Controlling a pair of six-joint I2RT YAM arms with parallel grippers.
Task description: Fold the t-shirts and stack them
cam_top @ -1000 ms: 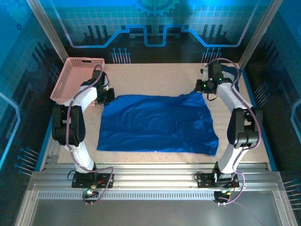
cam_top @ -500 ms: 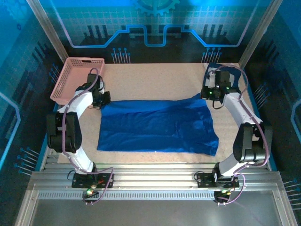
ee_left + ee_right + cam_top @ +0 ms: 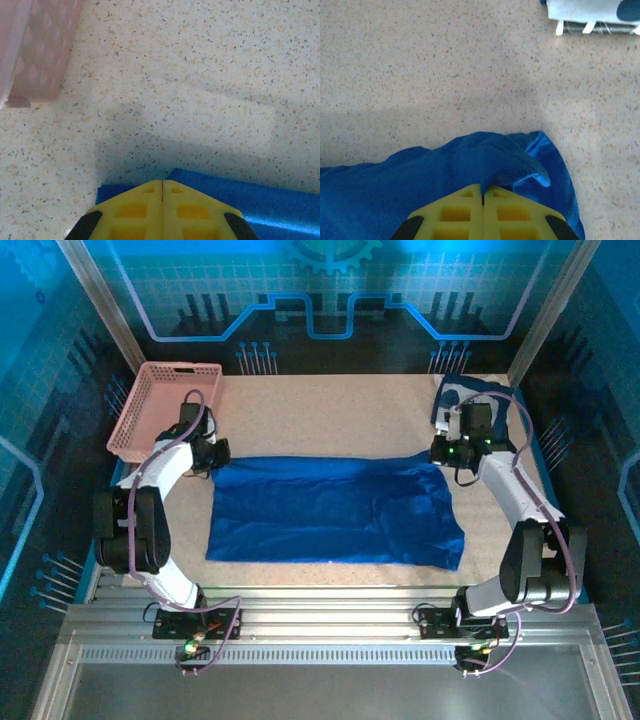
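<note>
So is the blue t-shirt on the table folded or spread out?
Spread out: the t-shirt lies wide and flat, far corners pinched in shut fingers.

Two t-shirts are counted: a spread t-shirt (image 3: 335, 510) between the left gripper (image 3: 214, 456) and right gripper (image 3: 438, 451), and a folded t-shirt (image 3: 458, 392) just beyond the right gripper. One pink basket (image 3: 160, 405) is counted, beyond the left gripper.

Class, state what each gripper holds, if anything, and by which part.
Both hold the spread blue t-shirt: the left gripper pinches its far-left corner, the right gripper its far-right corner.
</note>
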